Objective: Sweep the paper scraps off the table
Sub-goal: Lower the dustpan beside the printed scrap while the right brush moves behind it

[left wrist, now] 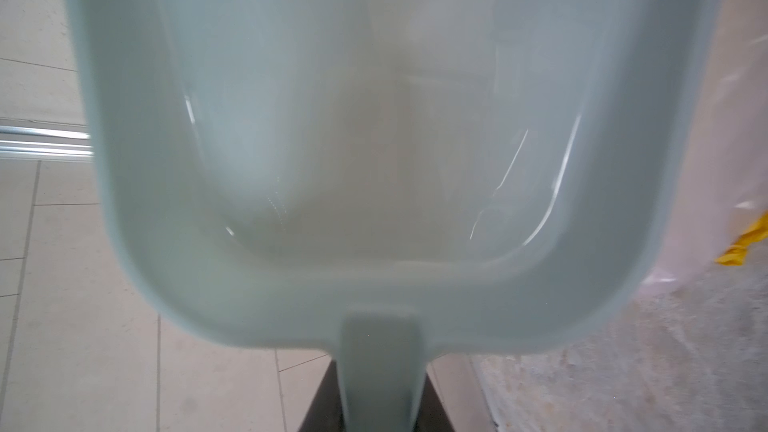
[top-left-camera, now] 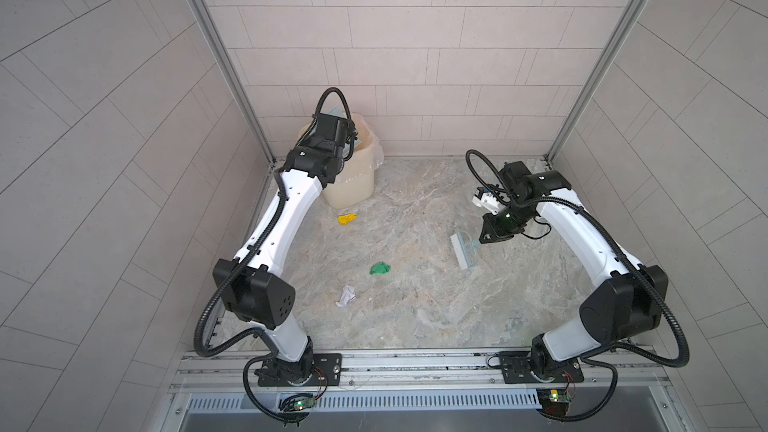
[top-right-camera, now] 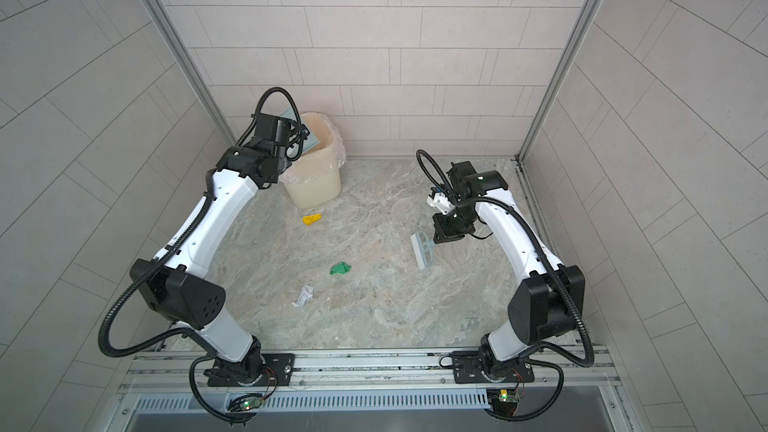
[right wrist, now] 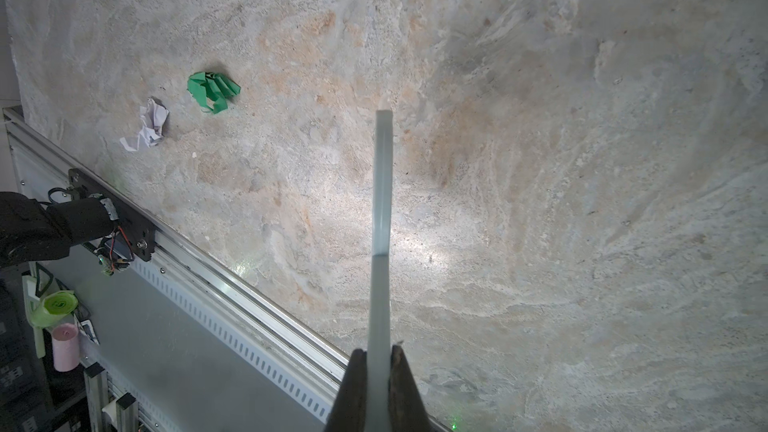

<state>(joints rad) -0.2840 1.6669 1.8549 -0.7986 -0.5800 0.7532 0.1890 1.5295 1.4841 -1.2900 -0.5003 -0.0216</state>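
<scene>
Three paper scraps point(top-right-camera: 340, 268) on counter point(top-left-camera: 436, 305): yellow scrap point(top-left-camera: 347, 219) just in front of bin point(top-left-camera: 353, 184), green scrap point(top-left-camera: 380, 268) mid-counter, white scrap point(top-left-camera: 345, 296) nearer the front rail. Left hand point(left wrist: 380, 409) narrow, gripping the handle of dustpan point(left wrist: 374, 139), pan tilted over the bin mouth. Right hand point(right wrist: 379, 371) clamped on brush point(top-left-camera: 463, 249), low over the right half; contact with the counter unclear.

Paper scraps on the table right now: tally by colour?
yellow paper scrap: 1
green paper scrap: 1
white paper scrap: 1
Total: 3 on the table
</scene>
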